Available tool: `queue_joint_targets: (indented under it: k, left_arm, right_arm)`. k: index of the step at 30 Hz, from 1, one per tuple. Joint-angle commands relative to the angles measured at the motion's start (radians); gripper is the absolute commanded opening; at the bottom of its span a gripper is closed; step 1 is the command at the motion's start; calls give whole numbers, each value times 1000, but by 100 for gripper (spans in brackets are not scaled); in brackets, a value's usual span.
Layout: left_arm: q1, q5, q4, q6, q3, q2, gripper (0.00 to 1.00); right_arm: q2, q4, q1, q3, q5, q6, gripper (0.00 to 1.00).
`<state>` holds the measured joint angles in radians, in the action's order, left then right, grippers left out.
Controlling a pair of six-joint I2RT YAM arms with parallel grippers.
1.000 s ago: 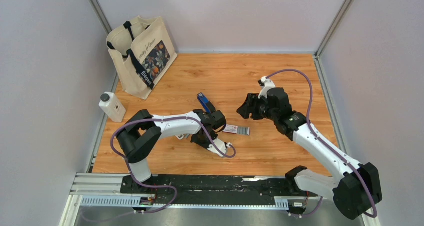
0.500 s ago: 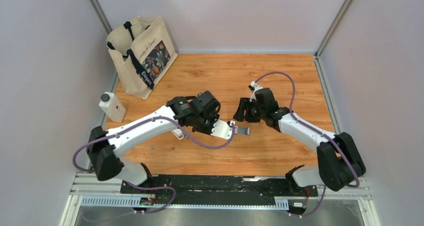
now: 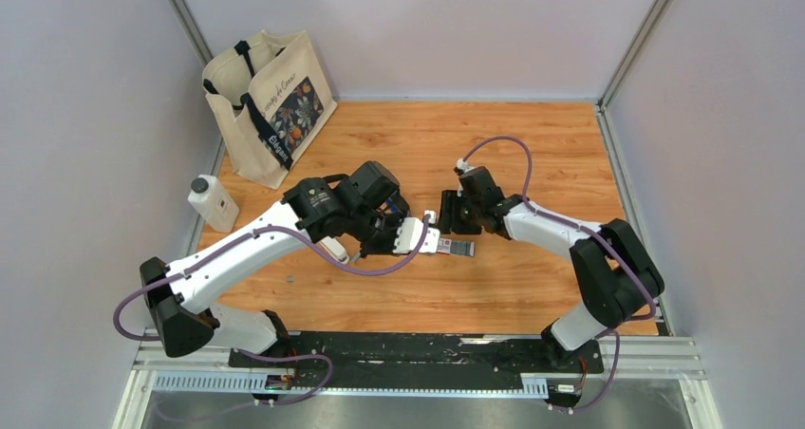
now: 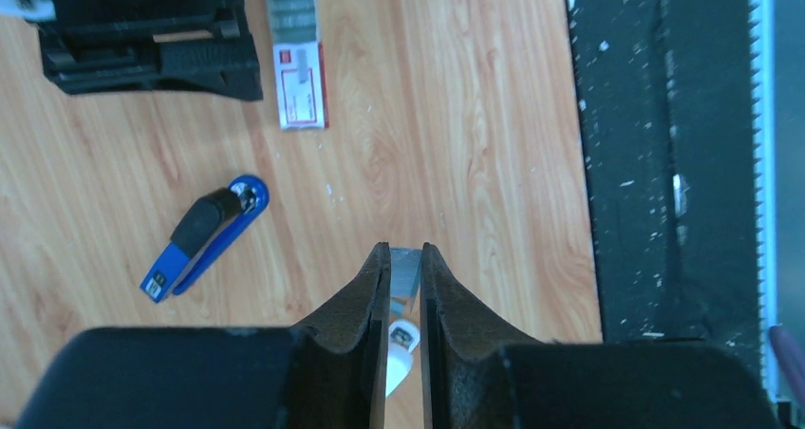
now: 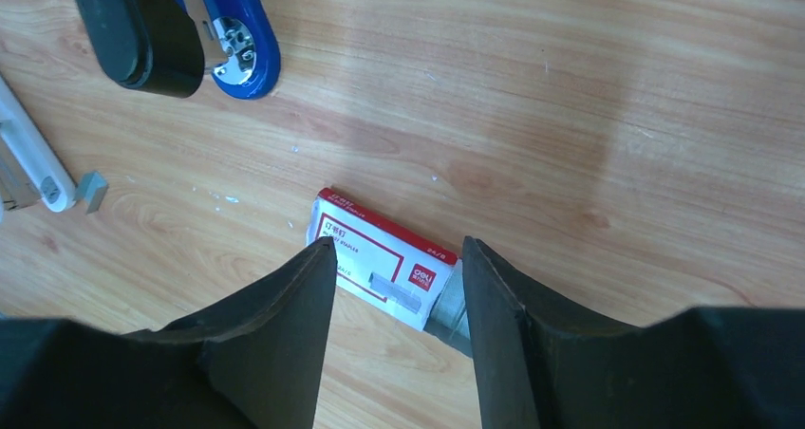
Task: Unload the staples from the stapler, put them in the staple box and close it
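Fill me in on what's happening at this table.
The left gripper is shut on a small grey strip of staples. The right gripper has its jaws open astride the red-and-white staple box, which lies on the table. The blue stapler lies on the wood beside them, held by neither arm.

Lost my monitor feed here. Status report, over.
Left gripper shut on small grey strip of staples. Right gripper open astride red-and-white staple box. Small blue stapler lying on wooden table, clear of both grippers. Nothing blocking it.
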<state>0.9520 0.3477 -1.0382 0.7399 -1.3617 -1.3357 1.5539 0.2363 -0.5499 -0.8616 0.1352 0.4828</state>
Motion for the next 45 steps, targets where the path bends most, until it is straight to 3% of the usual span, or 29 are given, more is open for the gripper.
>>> queue_joint_targets:
  k: [1, 11, 24, 28, 30, 34, 36, 37, 39, 40, 43, 45]
  left_arm:
    - [-15, 172, -20, -77, -80, 21, 10]
    - [-50, 437, -42, -185, -166, 29, 10]
    - [-73, 511, -13, -246, -160, 41, 10]
    - [-107, 516, 56, -312, -149, 50, 10]
    - [-155, 553, 104, -396, -142, 53, 10]
    - [-275, 671, 370, -649, -97, 44, 10]
    - [-335, 744, 511, -866, -38, 41, 10]
    - [-349, 772, 679, -948, -12, 35, 10]
    - [-377, 816, 862, -1189, 74, 32, 11]
    - [-383, 824, 1027, -1261, 102, 29, 11]
    - [-403, 830, 1313, -1491, 182, 23, 11]
    - [-410, 832, 1403, -1589, 219, 21, 12]
  right_arm:
    - [50, 32, -19, -53, -66, 30, 52]
    - [84, 77, -77, -74, -108, 51, 51]
    - [-25, 86, -119, -22, -112, 77, 52]
    - [-110, 86, -120, -45, -128, 60, 58]
    - [-226, 52, -120, -14, -88, 48, 66]
    - [-455, -66, -117, 79, 26, 27, 77]
    - [-564, -92, -119, 111, 124, 37, 77]
    - [-592, -115, -117, 116, 160, 42, 77]
    - [-655, -140, -119, 122, 262, 66, 75]
    - [-673, -169, -119, 124, 294, 76, 74]
    - [-719, -221, -119, 121, 400, 109, 73]
    - [-738, -229, -119, 110, 434, 126, 72]
